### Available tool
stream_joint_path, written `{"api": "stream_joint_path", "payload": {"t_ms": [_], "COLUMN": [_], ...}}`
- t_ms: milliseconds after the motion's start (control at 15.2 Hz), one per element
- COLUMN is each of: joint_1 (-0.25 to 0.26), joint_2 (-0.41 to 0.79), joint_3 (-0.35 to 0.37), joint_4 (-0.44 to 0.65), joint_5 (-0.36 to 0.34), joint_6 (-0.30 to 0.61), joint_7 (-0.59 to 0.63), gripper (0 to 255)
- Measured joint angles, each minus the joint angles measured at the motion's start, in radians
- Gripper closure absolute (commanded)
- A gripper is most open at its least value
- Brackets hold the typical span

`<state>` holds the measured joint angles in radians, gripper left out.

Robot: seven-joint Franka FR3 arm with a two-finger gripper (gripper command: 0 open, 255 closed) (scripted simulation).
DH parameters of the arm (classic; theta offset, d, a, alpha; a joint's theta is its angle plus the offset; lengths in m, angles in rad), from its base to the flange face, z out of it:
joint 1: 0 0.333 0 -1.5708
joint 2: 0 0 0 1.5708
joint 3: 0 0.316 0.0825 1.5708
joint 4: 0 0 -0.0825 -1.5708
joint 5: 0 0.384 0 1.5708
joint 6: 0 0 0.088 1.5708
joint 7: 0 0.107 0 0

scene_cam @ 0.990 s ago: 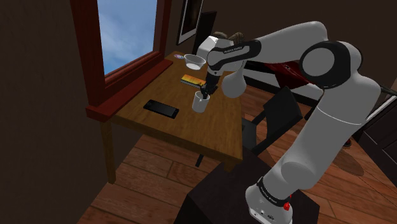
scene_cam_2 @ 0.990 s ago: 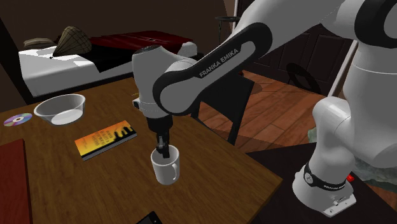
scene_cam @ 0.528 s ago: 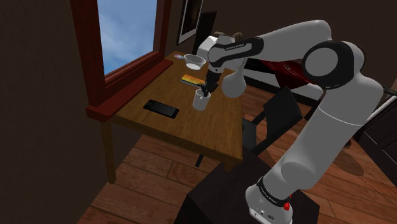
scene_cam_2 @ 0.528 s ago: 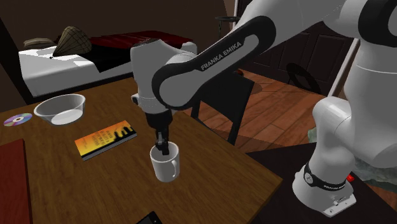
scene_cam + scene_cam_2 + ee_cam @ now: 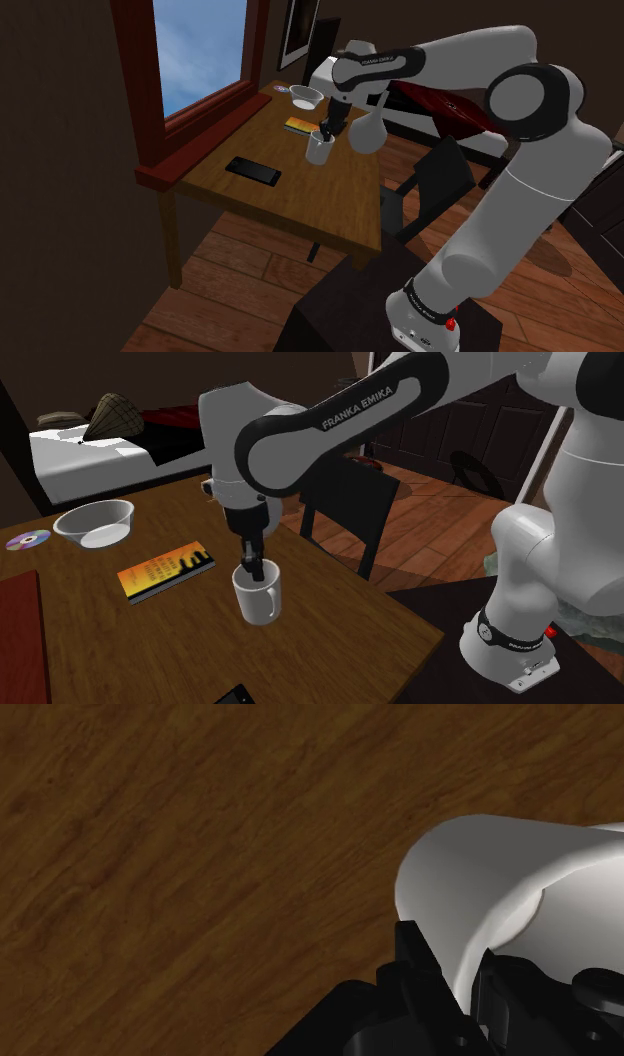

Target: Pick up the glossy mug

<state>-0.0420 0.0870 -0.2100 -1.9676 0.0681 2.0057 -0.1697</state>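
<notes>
With the black gripper (image 5: pixel 250 567) clamped on the white mug (image 5: pixel 257 597) wall, one finger inside and one outside, near the table (image 5: pixel 150 642) edge by the chair (image 5: pixel 345 502), lift straight up slowly, holding the mug level and clear of the book (image 5: pixel 165 572).

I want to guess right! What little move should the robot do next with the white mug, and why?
Probably lift straight up a little. The tool is shut on the rim of the white mug, one finger inside, one outside, and the mug is already up off the wooden table, so raising it further should finish the pick.
</notes>
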Motion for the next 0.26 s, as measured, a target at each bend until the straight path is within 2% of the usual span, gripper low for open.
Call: {"api": "stream_joint_path", "payload": {"t_ms": [264], "joint_1": [-0.001], "joint_2": [-0.013], "joint_3": [-0.001], "joint_4": [0.032], "joint_5": [-0.004], "joint_6": [-0.044], "joint_7": [0.003], "gripper": [255]}}
